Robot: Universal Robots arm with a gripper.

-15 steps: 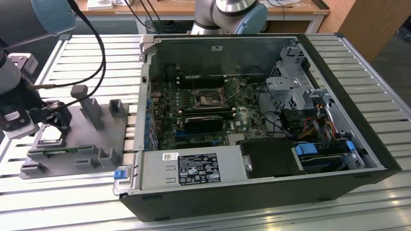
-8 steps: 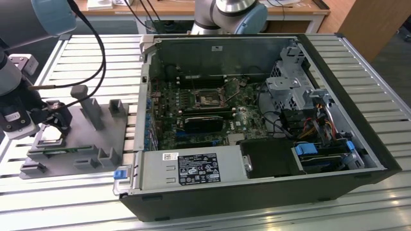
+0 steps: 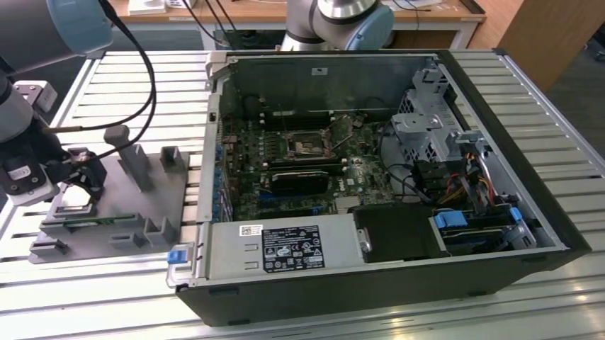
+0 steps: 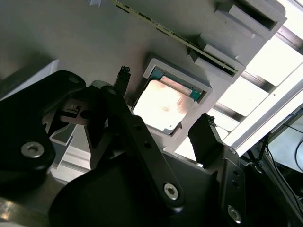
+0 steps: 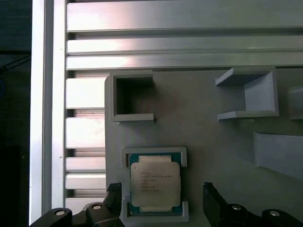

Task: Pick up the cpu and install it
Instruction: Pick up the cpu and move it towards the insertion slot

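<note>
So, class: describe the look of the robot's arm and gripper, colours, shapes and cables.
The arm is silver-grey and tubular, with a pale blue joint cap and black cables hanging beside it. The gripper is black, with jointed link fingers and silver screws.

The grey robot arm with pale-blue joint caps [image 3: 81, 25] stands at the exterior view's left, wrist turned downward. Its black two-fingered gripper [image 3: 76, 183] hangs low, tips pointing down. The jaws are spread wide, and the black fingers [image 5: 214, 198] stand well apart in both wrist views.
</note>
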